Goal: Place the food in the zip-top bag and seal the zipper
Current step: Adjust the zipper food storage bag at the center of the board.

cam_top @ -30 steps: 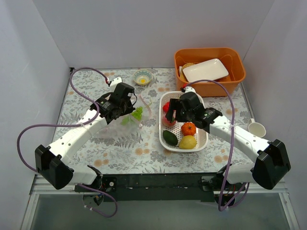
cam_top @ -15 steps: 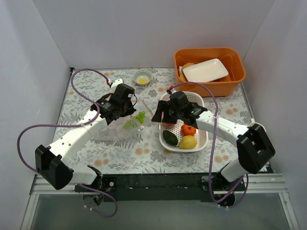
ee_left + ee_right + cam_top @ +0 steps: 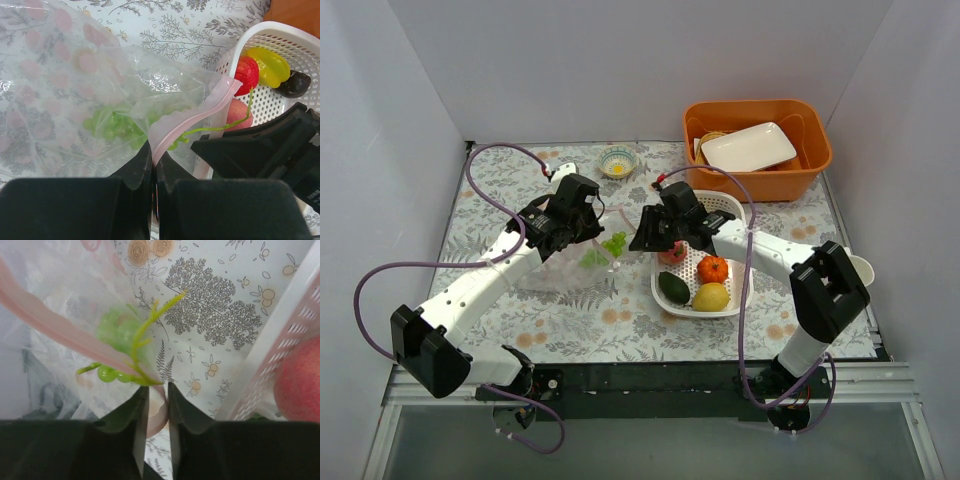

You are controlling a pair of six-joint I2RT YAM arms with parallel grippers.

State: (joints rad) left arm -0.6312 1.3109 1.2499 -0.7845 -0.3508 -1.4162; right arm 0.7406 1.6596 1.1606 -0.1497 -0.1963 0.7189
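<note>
Left claw (image 3: 152, 165): clamped on the zip-top bag (image 3: 75, 75).
Right claw (image 3: 152, 405): narrow gap round the zipper (image 3: 60, 320); grip unclear.
Risk: you catch the stem of the grapes (image 3: 117, 330), pulling them out.

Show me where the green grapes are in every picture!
Top external: the grapes are a little left of the middle, inside the bag.
Left wrist: the grapes are left of the middle, behind the bag's clear plastic.
Right wrist: the grapes are left of the middle, with the stem poking up.
Shared landmark: the white basket is to the right of the grapes in all three.
</note>
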